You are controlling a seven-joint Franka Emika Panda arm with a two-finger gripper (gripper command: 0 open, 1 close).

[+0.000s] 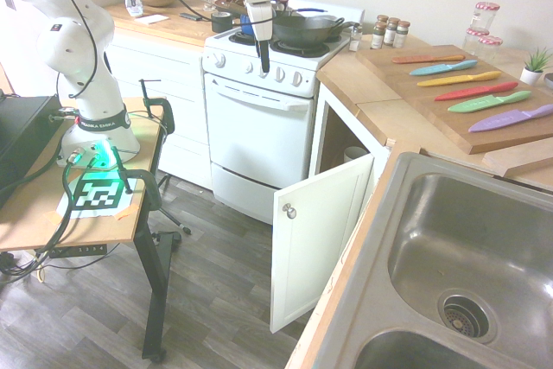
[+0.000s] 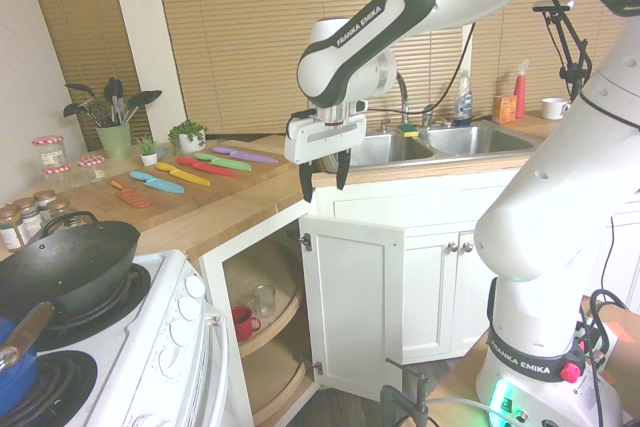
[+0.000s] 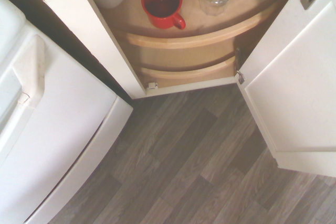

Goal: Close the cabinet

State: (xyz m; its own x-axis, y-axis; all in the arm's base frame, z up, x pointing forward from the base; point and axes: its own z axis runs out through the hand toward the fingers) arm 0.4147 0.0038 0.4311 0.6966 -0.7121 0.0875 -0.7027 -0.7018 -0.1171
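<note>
First exterior view: the door (image 1: 315,235) of the cabinet (image 1: 346,140) stands wide open, well below the claw (image 1: 263,62), which hangs over the oven (image 1: 259,127); the knob (image 1: 289,211) faces the floor side, untouched.
Second exterior view: claw (image 2: 324,175) points down, fingers apart and empty, above the door's (image 2: 355,307) top edge, near the worktop (image 2: 200,217).
Wrist view: open cabinet (image 3: 199,40) shelves with a red mug (image 3: 163,3) lie beneath; door (image 3: 294,93) swung out.
Progress: nothing done yet; the whole push shut is left.
</note>
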